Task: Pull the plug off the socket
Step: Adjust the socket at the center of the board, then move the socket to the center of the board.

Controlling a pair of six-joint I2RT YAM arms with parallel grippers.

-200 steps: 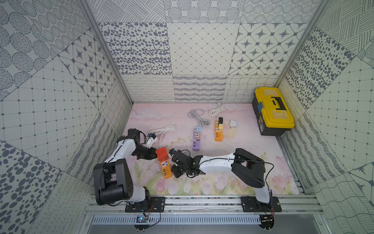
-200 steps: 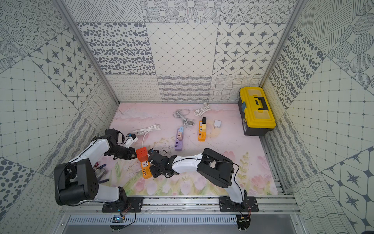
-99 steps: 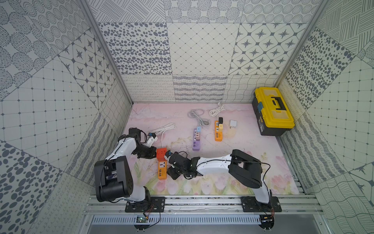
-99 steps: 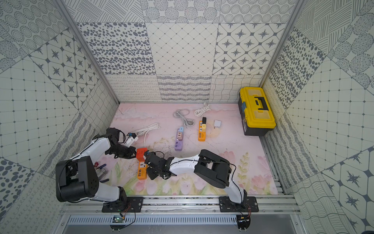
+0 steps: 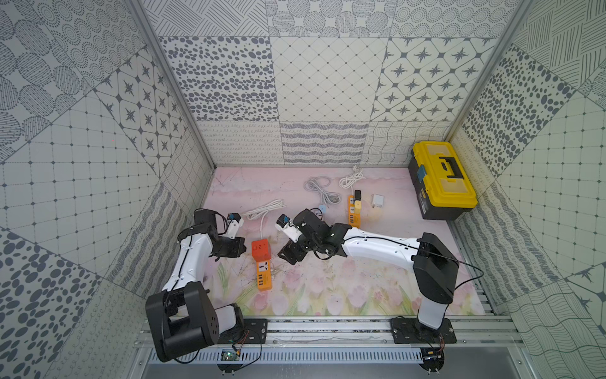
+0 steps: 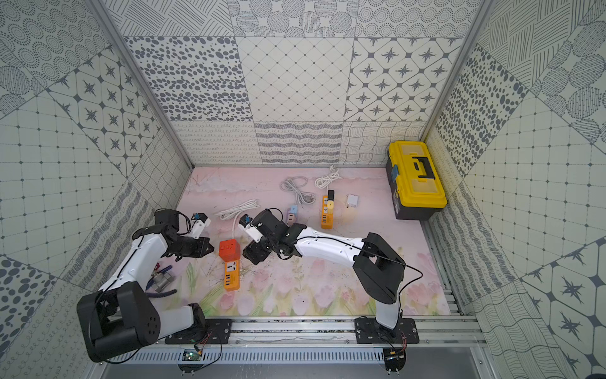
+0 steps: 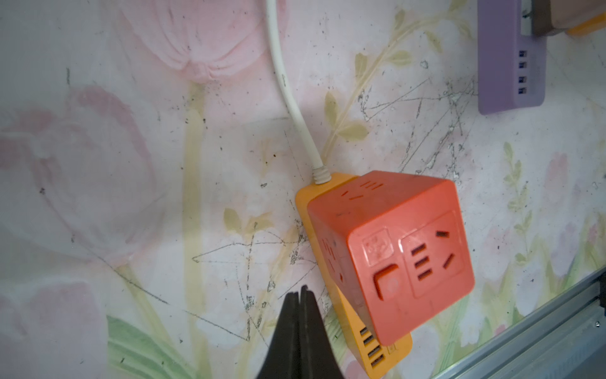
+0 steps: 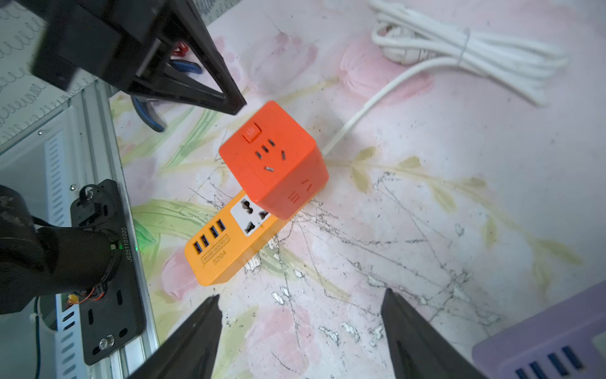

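**Fig.** Pre-grasp, plug not yet pulled. I see the orange cube plug (image 5: 260, 248) seated on the cord end of the orange socket strip (image 5: 264, 279), which lies flat on the tabletop (image 5: 344, 288).

- **Left jaws:** pressed together, empty. The tips sit just beside the cube's side, up near its top (right wrist view). They're clear of the strip.
- **Right jaws:** spread wide, pinching nothing. They hang clear of the cube on its opposite side, w/ the purple strip (image 8: 541, 344) close behind them.

**Risks (my judgement):**
- (a) The strip looks loose, so a pull on the cube w/o a hold-down lifts strip + plug together, no separation.
- (b) The closed left tips make a narrow brace. They may skid off the strip's smooth edge & shove it round.
- (c) The cube faces are slick & wide, so an off-centre right grip could slip or cock the pins sideways.
- (d) The white cord (image 7: 288, 98) may drag or snag as the strip shifts.
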